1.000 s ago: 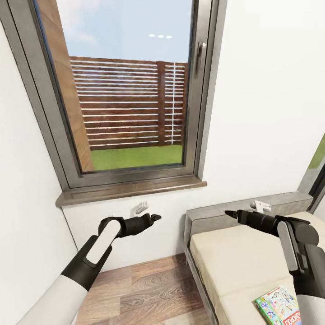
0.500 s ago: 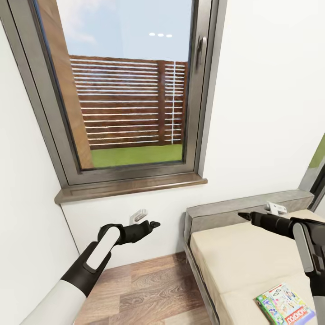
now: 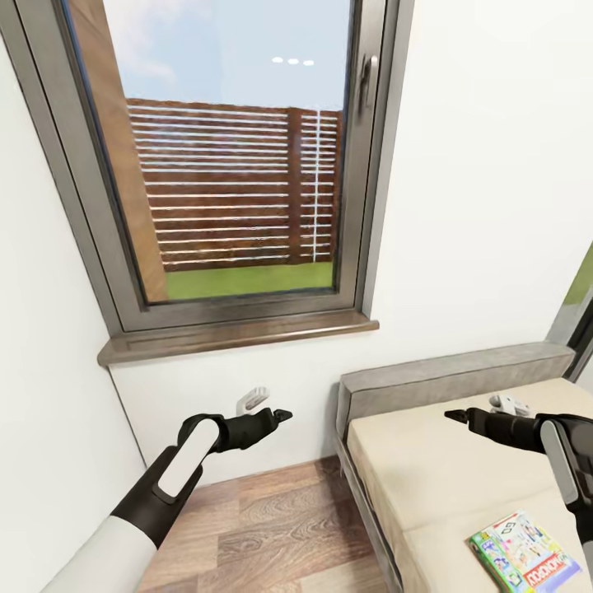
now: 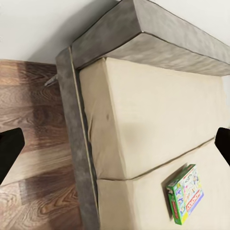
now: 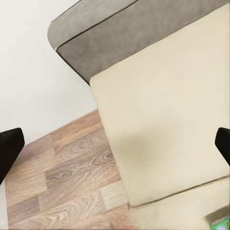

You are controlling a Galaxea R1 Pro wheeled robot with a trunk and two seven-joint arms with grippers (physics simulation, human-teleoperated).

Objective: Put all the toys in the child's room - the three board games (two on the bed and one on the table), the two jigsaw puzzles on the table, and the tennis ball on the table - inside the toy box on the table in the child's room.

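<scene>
A pale green-edged "MONOPOLY" board game [image 3: 523, 562] lies flat on the bed's beige mattress [image 3: 428, 473], near the lower right corner of the head view. It also shows in the left wrist view [image 4: 186, 194], and a green corner of it [image 5: 221, 223] shows in the right wrist view. My right gripper [image 3: 455, 416] hovers open over the mattress near the grey headboard [image 3: 453, 377], well short of the game. My left gripper [image 3: 282, 413] hangs open above the wood floor beside the bed, nothing held. The toy box, table, jigsaw puzzles and tennis ball are out of view.
A tall window with a dark grey frame and brown sill [image 3: 239, 333] fills the white wall ahead. Wood floor [image 3: 272, 527] runs between the left wall and the bed's dark grey frame [image 4: 76, 143]. Another window's edge [image 3: 581, 317] shows at far right.
My right gripper has moved right and down, closer to the mattress. My left gripper has dropped slightly. The view has tilted down a little, showing more of the game.
</scene>
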